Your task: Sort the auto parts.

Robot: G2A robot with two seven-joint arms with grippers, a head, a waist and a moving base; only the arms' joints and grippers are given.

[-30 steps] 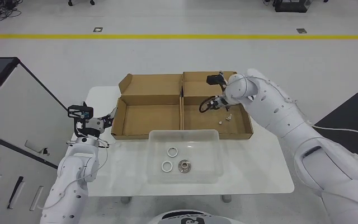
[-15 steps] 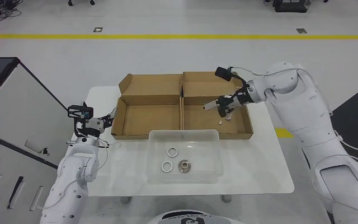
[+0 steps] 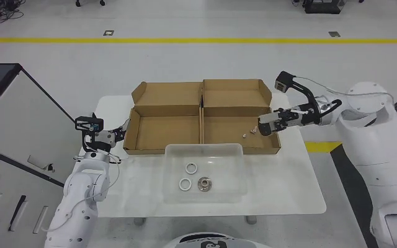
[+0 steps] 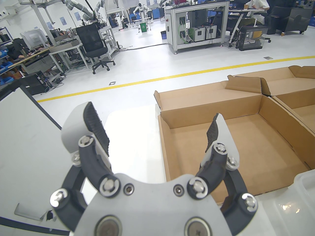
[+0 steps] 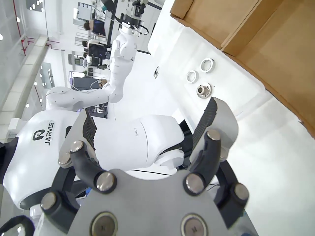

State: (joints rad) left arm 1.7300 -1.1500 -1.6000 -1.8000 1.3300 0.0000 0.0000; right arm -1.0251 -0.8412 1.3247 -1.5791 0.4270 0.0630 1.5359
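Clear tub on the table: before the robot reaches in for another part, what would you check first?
1. Right pincer open and empty: ok.
2. Left pincer open and empty: ok.
3. Clear tub holds parts to pick, two white rings and a metal flange, lying apart: ok.
4. No arm above the tub: ok.
5. Small part lies inside the right cardboard box: ok.
6. Which box the rings belong in: cannot tell.
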